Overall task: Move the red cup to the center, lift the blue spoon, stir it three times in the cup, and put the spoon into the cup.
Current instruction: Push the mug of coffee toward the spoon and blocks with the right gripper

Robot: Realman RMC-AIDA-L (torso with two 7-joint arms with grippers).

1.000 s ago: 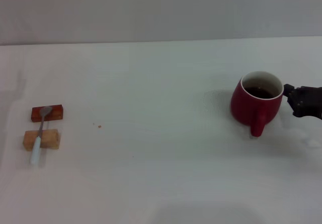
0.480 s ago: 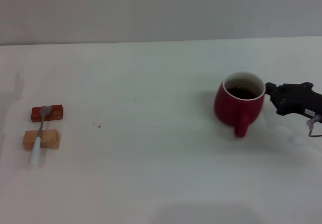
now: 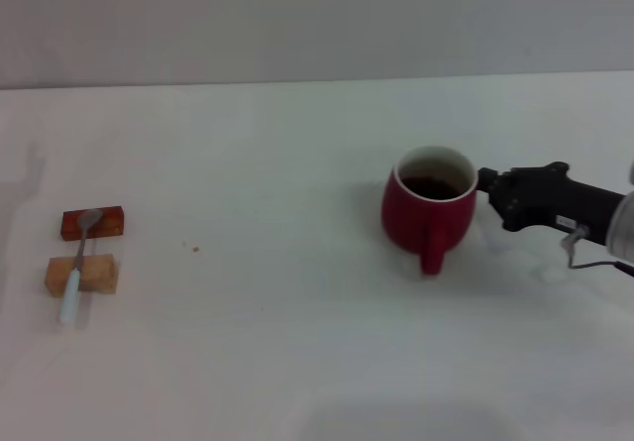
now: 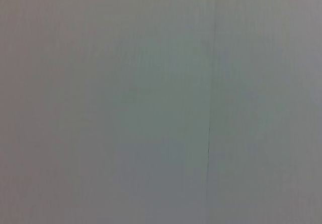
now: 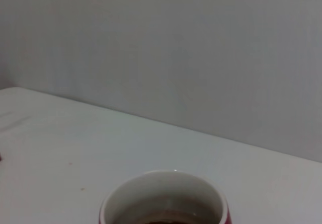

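Observation:
The red cup (image 3: 429, 211) stands upright right of the table's middle, handle toward me, with dark liquid inside. My right gripper (image 3: 487, 190) reaches in from the right and touches the cup's right side at the rim. The right wrist view shows the cup's white rim (image 5: 163, 194) close below the camera. The blue spoon (image 3: 77, 269) lies at the far left across a reddish-brown block (image 3: 93, 223) and a tan block (image 3: 81, 275), its bowl on the red-brown one. My left gripper is out of view; its wrist view shows only a blank surface.
The white table (image 3: 277, 164) runs back to a grey wall. A small brown speck (image 3: 195, 249) lies right of the blocks. The stretch between the blocks and the cup holds nothing else.
The red cup and my right gripper have moved together to the left, toward the table's middle. The cup stays upright. The spoon and blocks have not moved.

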